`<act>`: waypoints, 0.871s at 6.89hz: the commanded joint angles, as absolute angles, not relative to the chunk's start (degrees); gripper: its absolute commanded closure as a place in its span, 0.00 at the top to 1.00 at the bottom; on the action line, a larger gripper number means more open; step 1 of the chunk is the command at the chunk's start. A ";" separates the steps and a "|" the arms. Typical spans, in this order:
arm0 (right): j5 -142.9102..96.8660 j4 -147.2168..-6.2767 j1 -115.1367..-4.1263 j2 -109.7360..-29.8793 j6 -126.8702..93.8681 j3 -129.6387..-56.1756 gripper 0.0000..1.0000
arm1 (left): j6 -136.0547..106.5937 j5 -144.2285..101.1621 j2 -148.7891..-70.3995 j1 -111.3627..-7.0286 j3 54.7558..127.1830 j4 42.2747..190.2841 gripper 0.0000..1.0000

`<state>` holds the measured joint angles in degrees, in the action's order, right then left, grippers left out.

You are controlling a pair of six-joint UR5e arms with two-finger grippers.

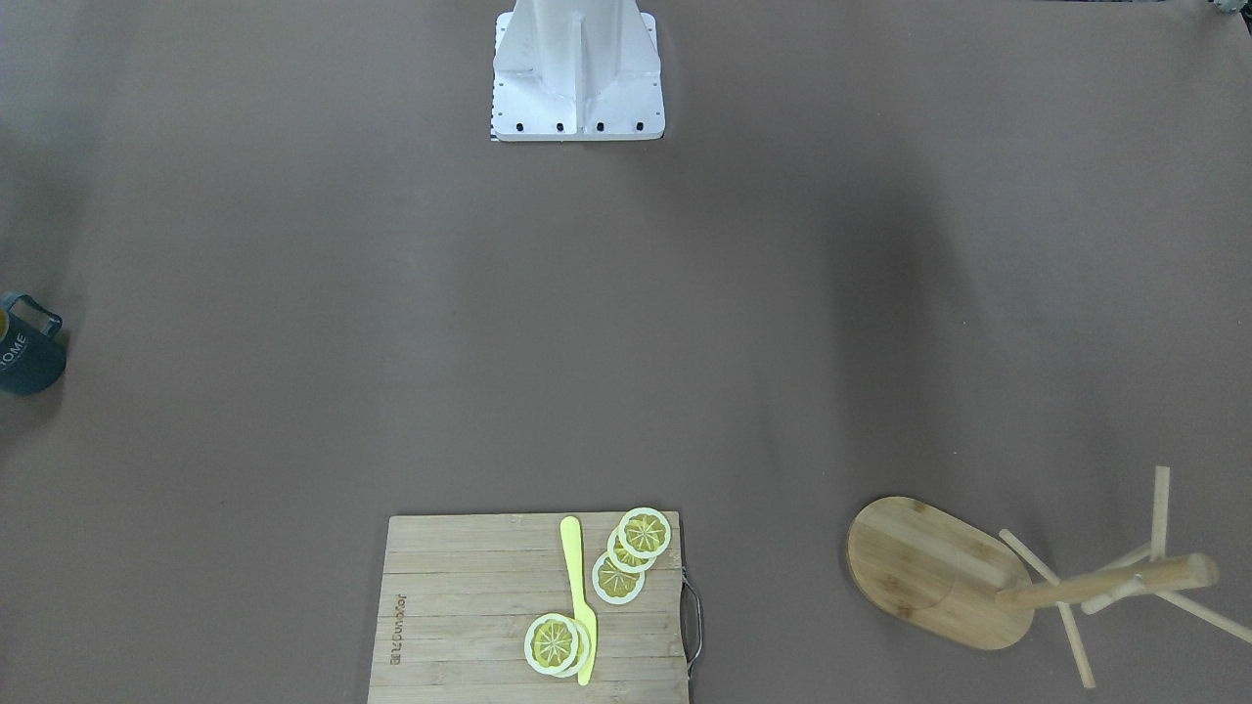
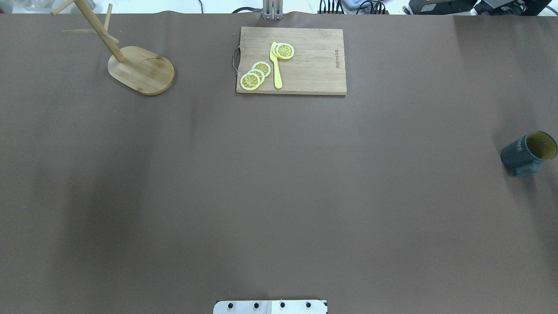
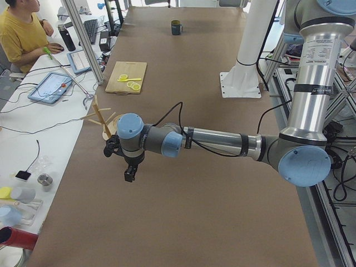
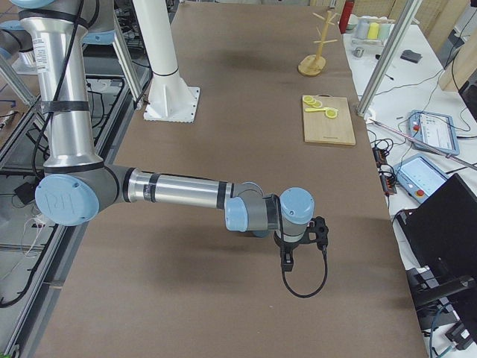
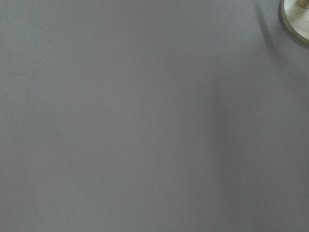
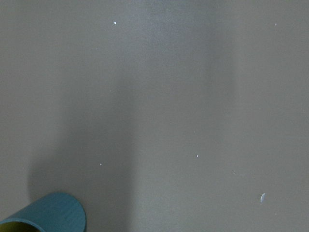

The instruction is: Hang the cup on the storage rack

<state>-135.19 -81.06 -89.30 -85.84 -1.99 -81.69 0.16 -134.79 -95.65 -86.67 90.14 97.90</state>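
Note:
The dark teal cup (image 2: 527, 153) with a yellow inside and white lettering stands upright at the table's right edge. It also shows in the front view (image 1: 24, 347), far off in the left side view (image 3: 176, 26), and at the bottom left corner of the right wrist view (image 6: 48, 213). The bamboo storage rack (image 2: 141, 69) stands at the far left, pegs bare, and shows in the front view (image 1: 939, 572) and the right side view (image 4: 317, 46). My left gripper (image 3: 129, 173) hangs over the table, away from the rack. My right gripper (image 4: 288, 259) hangs over the table. I cannot tell whether either is open.
A wooden cutting board (image 2: 314, 65) with lemon slices (image 2: 255, 75) and a yellow knife (image 2: 276, 65) lies at the far middle. The white robot base (image 1: 577, 73) stands at the near side. An operator (image 3: 22, 33) sits beyond the far edge.

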 commanded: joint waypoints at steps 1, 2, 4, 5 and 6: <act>-135.62 -80.51 -89.30 -86.48 -2.02 -81.74 1.00 | 0.26 -134.74 -95.71 -86.57 90.17 97.91 0.99; -135.88 -80.59 -89.30 -86.66 -2.02 -81.74 1.00 | 0.35 -134.65 -95.71 -86.57 90.18 97.91 0.98; -139.56 -80.51 -89.30 -87.19 -2.37 -82.35 1.00 | 0.09 -134.74 -95.71 -86.49 90.09 98.00 0.98; -139.83 -80.51 -89.30 -87.10 -2.46 -82.70 1.00 | -0.09 -134.74 -95.71 -86.40 90.09 98.00 0.99; -139.57 -80.42 -89.30 -87.10 -2.46 -83.05 1.00 | -0.09 -134.82 -95.71 -86.40 90.17 98.00 0.98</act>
<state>-139.45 -80.49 -89.30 -87.08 -2.41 -82.60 -0.02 -134.75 -95.70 -86.44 90.12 97.99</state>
